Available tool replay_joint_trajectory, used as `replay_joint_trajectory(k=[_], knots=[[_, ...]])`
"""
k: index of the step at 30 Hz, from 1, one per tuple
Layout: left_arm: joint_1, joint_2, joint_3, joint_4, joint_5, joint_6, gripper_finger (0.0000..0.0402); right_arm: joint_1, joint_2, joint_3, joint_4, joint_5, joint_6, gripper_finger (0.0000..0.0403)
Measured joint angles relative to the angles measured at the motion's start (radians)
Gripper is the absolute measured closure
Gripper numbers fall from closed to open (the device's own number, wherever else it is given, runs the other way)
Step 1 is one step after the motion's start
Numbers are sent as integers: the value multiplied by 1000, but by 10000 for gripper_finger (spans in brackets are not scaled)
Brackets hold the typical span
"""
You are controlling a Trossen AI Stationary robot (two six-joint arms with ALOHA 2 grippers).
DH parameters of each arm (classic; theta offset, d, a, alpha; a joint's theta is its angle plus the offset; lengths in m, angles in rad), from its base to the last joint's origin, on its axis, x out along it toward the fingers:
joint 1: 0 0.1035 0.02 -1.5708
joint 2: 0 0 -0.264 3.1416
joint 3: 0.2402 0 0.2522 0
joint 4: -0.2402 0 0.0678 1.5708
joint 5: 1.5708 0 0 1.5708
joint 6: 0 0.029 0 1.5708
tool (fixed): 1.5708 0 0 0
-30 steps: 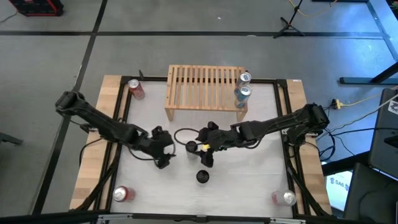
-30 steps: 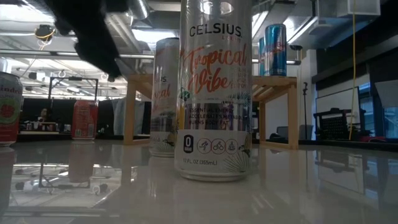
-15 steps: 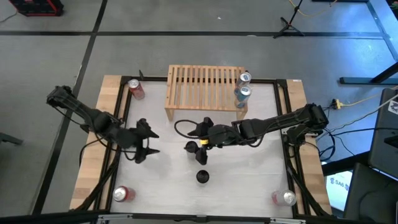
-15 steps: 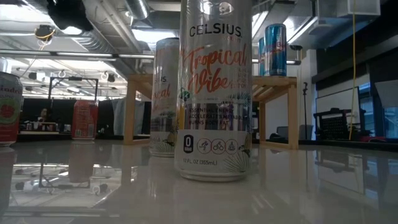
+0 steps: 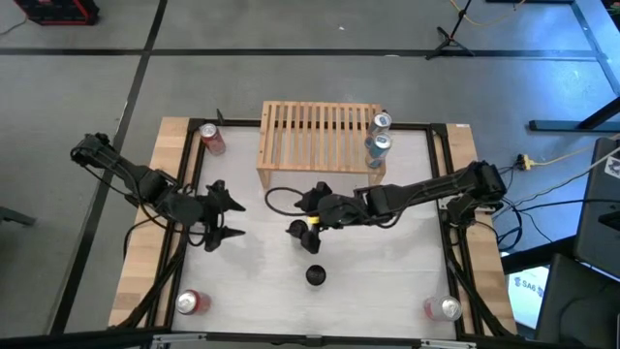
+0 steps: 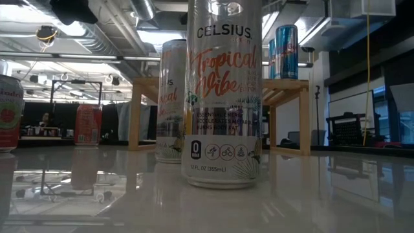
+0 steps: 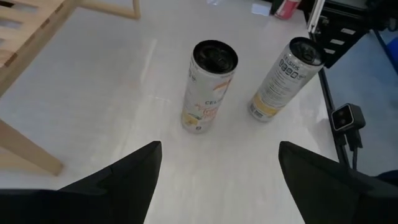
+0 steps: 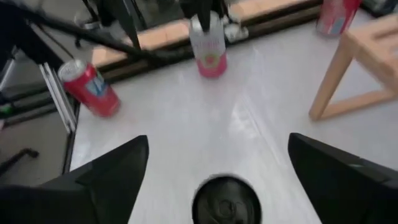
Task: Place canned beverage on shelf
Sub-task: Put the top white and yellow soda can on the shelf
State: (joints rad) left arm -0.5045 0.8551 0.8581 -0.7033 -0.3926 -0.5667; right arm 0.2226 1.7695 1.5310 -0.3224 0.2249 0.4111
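A white can (image 5: 296, 229) stands on the table (image 5: 387, 281) in front of the wooden shelf (image 5: 320, 143), below the spread fingers of the right gripper (image 5: 310, 215). Two blue cans (image 5: 378, 136) sit on the shelf's right end. The left gripper (image 5: 229, 219) hangs open, well to the left.

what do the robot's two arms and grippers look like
Both arms are black and jointed. The left gripper ends in two pointed dark fingers. The right gripper matches it, with a yellow mark and a black cable looping beside it.
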Motion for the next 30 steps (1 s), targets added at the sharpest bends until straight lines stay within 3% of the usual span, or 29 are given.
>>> replay_joint_trajectory(k=[10, 18, 30], knots=[[1, 0, 0, 0, 1, -41, 83, -8, 61, 0, -41, -53, -109, 66], [1, 2, 0, 0, 1, -78, 83, -6, 118, 0, -68, -105, -110, 70], [1, 2, 0, 0, -14, -78, 83, -7, 128, -1, -167, -52, -103, 70]])
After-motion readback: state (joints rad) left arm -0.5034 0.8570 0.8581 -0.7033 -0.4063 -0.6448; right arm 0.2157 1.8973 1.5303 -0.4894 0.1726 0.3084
